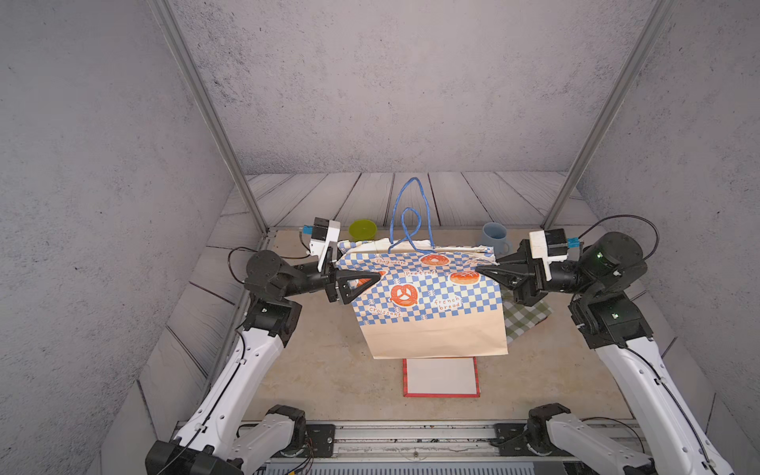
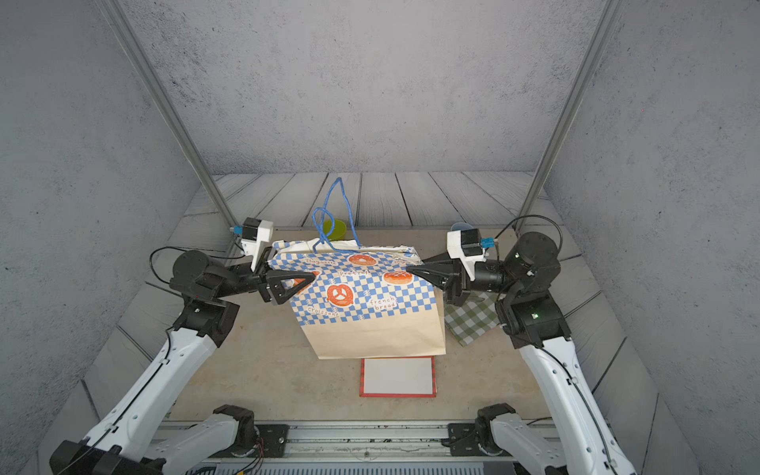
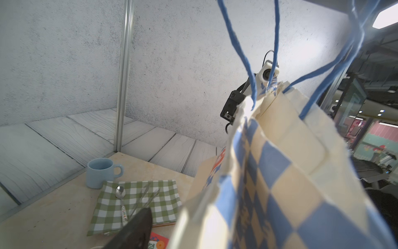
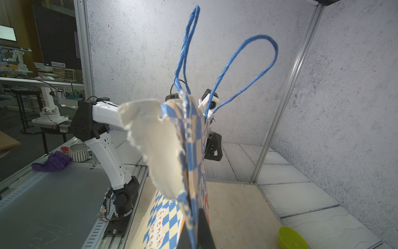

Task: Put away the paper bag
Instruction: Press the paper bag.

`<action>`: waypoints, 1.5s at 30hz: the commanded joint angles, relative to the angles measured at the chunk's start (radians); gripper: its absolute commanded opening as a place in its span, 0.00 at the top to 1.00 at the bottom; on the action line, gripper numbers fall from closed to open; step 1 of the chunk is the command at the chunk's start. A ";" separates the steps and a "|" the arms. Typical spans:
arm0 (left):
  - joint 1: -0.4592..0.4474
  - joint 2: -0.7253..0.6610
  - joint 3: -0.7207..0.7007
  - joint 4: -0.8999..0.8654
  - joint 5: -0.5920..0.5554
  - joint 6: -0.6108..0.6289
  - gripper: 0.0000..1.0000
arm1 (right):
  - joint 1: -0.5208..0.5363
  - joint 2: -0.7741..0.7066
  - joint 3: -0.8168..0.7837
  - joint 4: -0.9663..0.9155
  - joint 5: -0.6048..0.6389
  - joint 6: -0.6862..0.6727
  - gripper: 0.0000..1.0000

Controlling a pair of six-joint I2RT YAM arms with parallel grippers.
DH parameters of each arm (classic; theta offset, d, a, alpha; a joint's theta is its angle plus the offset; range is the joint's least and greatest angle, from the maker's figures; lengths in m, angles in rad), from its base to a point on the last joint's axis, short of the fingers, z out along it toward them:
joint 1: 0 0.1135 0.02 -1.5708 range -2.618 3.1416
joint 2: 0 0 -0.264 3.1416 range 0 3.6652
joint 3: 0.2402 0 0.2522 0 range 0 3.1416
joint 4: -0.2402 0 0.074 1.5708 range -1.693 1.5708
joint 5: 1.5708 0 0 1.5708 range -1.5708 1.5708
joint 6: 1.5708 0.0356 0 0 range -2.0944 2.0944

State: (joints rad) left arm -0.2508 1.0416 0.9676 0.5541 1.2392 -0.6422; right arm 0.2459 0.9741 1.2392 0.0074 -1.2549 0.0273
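Observation:
The paper bag (image 1: 432, 312) (image 2: 370, 320), blue-and-cream checked with bakery prints and blue cord handles (image 1: 411, 214), hangs upright over the table in both top views. My right gripper (image 1: 479, 269) (image 4: 197, 235) is shut on the bag's top right corner, and the paper (image 4: 163, 151) is pinched between its black fingers. At the top left corner my left gripper (image 1: 372, 275) (image 2: 310, 274) is open, its jaws straddling the bag's edge. In the left wrist view one finger (image 3: 137, 228) stands apart from the paper (image 3: 280, 172). The other finger is hidden behind the bag.
A red-framed white board (image 1: 441, 376) lies on the table just in front of the bag. Behind the bag stand a green bowl (image 1: 362, 230) and a blue mug (image 1: 493, 238). A green checked cloth (image 1: 526, 316) carrying a spoon (image 3: 120, 193) lies under the right arm.

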 commanded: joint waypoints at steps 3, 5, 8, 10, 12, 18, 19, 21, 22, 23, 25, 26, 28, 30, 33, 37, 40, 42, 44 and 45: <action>-0.004 -0.021 0.016 0.083 0.031 0.004 0.37 | 0.004 -0.009 0.019 0.032 0.006 0.011 1.00; -0.004 -0.026 0.012 0.083 0.031 0.006 0.42 | 0.004 -0.010 0.013 0.032 0.012 0.012 1.00; -0.005 -0.036 0.006 0.083 0.025 0.012 0.48 | 0.004 -0.011 0.004 0.030 0.020 0.016 1.00; -0.004 -0.041 0.005 0.083 0.020 0.012 0.53 | 0.004 -0.009 -0.001 0.029 0.027 0.016 1.00; -0.004 -0.041 0.005 0.081 0.017 0.014 0.58 | 0.004 -0.009 -0.003 0.028 0.032 0.017 1.00; -0.004 -0.049 0.006 0.048 0.012 0.048 0.78 | 0.004 -0.012 -0.010 0.016 0.053 0.009 1.00; -0.004 -0.049 0.007 0.046 0.012 0.049 0.82 | 0.004 -0.011 -0.012 0.013 0.059 0.008 1.00; -0.004 -0.052 0.012 0.033 0.012 0.064 0.91 | 0.004 -0.012 -0.008 -0.012 0.074 -0.005 1.00; -0.004 -0.052 0.014 0.022 0.010 0.072 0.93 | 0.004 -0.012 -0.005 -0.036 0.081 -0.020 1.00; -0.004 -0.055 0.017 0.010 0.008 0.086 0.94 | 0.003 -0.012 0.002 -0.076 0.092 -0.042 1.00; -0.004 -0.057 0.026 -0.028 0.004 0.123 0.96 | 0.004 -0.016 0.012 -0.155 0.120 -0.100 0.97; -0.004 -0.060 0.032 -0.051 0.004 0.151 1.00 | 0.004 -0.018 0.015 -0.193 0.139 -0.124 0.85; -0.004 -0.068 0.048 -0.121 -0.001 0.226 1.00 | 0.003 -0.025 0.021 -0.271 0.187 -0.160 0.61; -0.004 -0.079 0.066 -0.215 -0.012 0.327 1.00 | 0.001 -0.039 0.030 -0.367 0.246 -0.203 0.37; -0.004 -0.094 0.096 -0.336 -0.023 0.456 1.00 | 0.002 -0.075 0.023 -0.492 0.315 -0.266 0.18; -0.004 -0.091 0.138 -0.375 0.011 0.488 1.00 | 0.001 -0.117 -0.015 -0.595 0.353 -0.330 0.10; -0.005 -0.083 0.166 -0.380 0.065 0.463 1.00 | 0.002 -0.122 -0.038 -0.587 0.374 -0.342 0.05; -0.011 -0.081 0.186 -0.396 0.100 0.460 1.00 | 0.002 -0.119 -0.051 -0.540 0.369 -0.331 0.01; -0.020 -0.079 0.206 -0.418 0.120 0.464 1.00 | 0.001 -0.105 -0.050 -0.504 0.340 -0.313 0.00; -0.025 -0.079 0.215 -0.420 0.126 0.462 1.00 | 0.003 -0.095 -0.038 -0.494 0.296 -0.304 0.00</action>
State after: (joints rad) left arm -0.2611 0.9649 1.1408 0.1558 1.3060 -0.1974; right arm 0.2459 0.8589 1.2022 -0.5190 -0.9218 -0.2817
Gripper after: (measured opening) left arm 0.050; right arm 0.995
